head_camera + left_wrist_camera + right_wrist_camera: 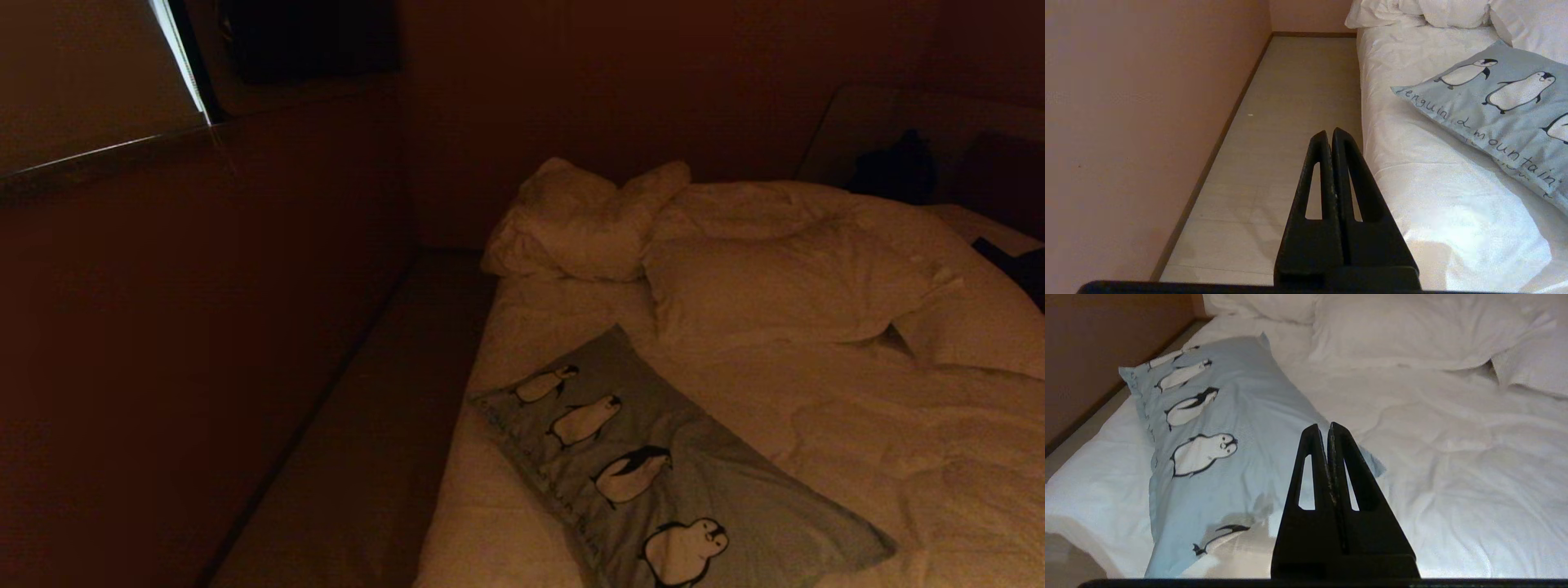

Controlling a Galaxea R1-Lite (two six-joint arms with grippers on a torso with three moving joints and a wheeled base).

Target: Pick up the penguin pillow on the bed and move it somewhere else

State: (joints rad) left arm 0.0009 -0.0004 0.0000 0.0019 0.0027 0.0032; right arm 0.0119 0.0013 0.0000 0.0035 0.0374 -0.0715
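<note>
A plain wall (1139, 122) runs along the far left, with a strip of pale floor (1274, 134) between it and the bed (1437, 204). The left pincer (1329, 132) hangs over that floor strip just beside the bed's edge, its two black fingers pressed together on nothing. Next comes the penguin pillow (653, 457), lying flat and slantwise on the bed's left side near the edge, its lettered border toward the floor and a row of penguins down its length. The right pincer (1323, 426) is above the pillow's inner edge, fingers likewise together and empty; whether it touches the cloth is hard to judge. Farther back and right lie the crumpled white pillows (588, 220) and the rumpled duvet (800, 278).
</note>
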